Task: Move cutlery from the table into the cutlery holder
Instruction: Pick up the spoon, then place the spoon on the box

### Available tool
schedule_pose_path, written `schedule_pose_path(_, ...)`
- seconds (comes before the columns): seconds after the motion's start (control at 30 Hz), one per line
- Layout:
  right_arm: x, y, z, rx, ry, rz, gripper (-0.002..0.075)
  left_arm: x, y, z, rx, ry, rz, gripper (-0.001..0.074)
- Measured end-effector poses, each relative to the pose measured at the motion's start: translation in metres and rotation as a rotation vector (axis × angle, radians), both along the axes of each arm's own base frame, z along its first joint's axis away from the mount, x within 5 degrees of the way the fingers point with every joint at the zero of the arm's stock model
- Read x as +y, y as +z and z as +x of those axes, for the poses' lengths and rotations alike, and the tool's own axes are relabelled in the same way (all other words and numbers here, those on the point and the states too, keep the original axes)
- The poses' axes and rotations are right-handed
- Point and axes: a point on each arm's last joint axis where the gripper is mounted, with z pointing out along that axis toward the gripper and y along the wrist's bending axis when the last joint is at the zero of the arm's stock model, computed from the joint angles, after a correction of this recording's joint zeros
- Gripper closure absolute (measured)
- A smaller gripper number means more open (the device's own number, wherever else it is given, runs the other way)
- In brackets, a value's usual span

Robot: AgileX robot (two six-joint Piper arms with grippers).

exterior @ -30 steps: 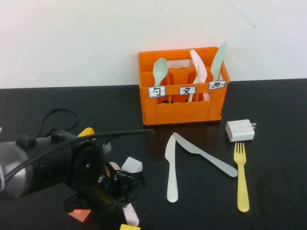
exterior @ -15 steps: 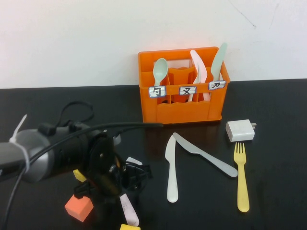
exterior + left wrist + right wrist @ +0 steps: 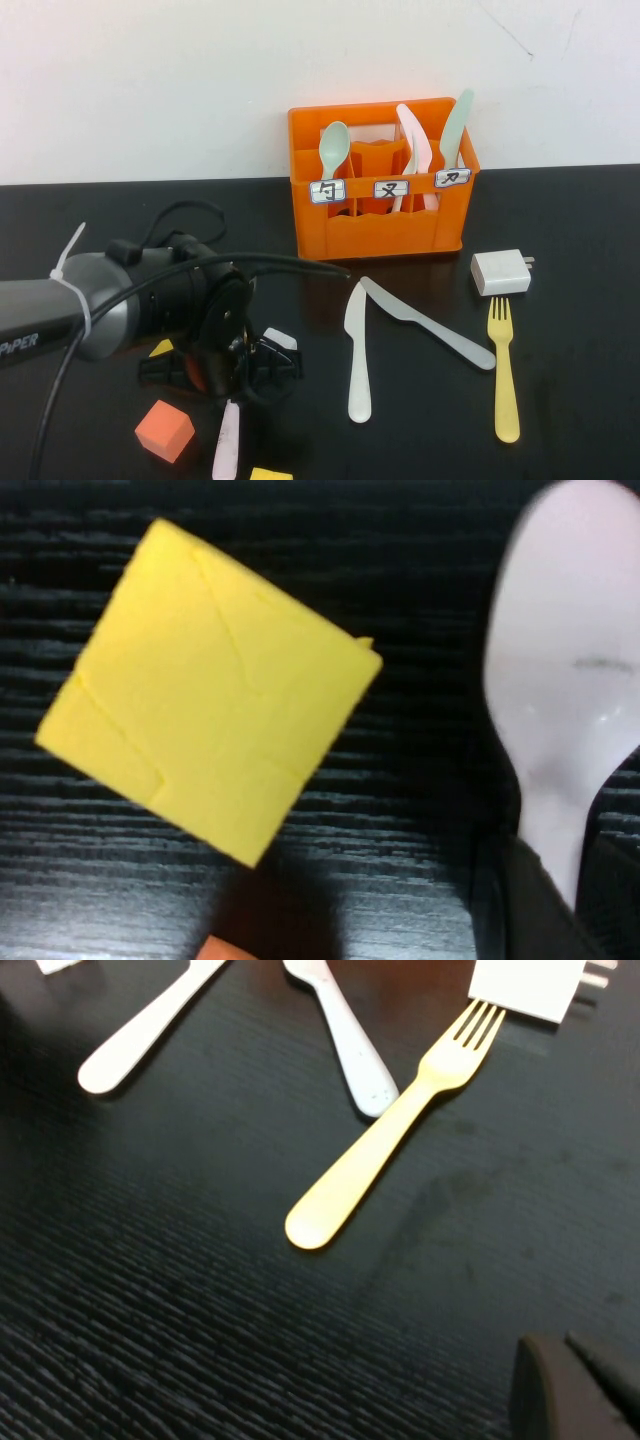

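My left gripper (image 3: 238, 384) is low over the black table (image 3: 580, 220) at the front left, shut on the neck of the pale pink spoon (image 3: 572, 670). The spoon's handle (image 3: 227, 442) points toward the front edge. In the left wrist view the gripper (image 3: 565, 885) has dark fingers (image 3: 522, 905) on both sides of the neck. A cream-white knife (image 3: 356, 352), a white knife (image 3: 425, 321) and a yellow fork (image 3: 504, 372) lie flat at centre right. The orange cutlery holder (image 3: 375, 225) stands at the back with utensils upright in it. My right gripper (image 3: 578, 1385) hovers shut near the fork's handle (image 3: 345, 1185).
A yellow cube (image 3: 210, 690) sits right beside the spoon's bowl. An orange cube (image 3: 165, 430), a white cube (image 3: 281, 340) and another yellow cube (image 3: 271, 474) lie around the left gripper. A white charger block (image 3: 500, 272) rests above the fork's tines.
My left arm has moved right and further onto the table. The pink spoon has swung so its handle points at the front edge. The orange cube has come out from under the arm.
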Motion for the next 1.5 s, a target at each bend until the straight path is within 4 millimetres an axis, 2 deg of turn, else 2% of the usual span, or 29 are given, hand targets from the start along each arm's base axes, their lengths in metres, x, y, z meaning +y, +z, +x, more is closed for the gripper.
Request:
schedule_pose_path(0.5,0.0,0.0,0.0,-0.005,-0.003,0.0,0.0729,-0.001,-0.001,0.0,0.011,0.012,-0.016,0.0643)
schedule_pose_path(0.67,0.0,0.0,0.0,-0.006,-0.002,0.001,0.0729,0.0,0.007,-0.002,-0.01,0.021,-0.035,0.0643)
schedule_pose_path(1.0,0.0,0.0,0.001,-0.007,-0.004,0.002,0.0729,0.01,0.064,-0.012,-0.184,0.032,-0.089,0.0644)
schedule_pose_path(1.17,0.0,0.0,0.001,-0.007,-0.004,0.002,0.0729,0.014,0.093,-0.015,-0.325,0.019,-0.148,0.0644)
schedule_pose_path(1.5,0.0,0.001,0.001,-0.012,-0.009,0.007,0.0729,-0.002,0.137,-0.004,-0.718,-0.108,-0.399,0.0644)
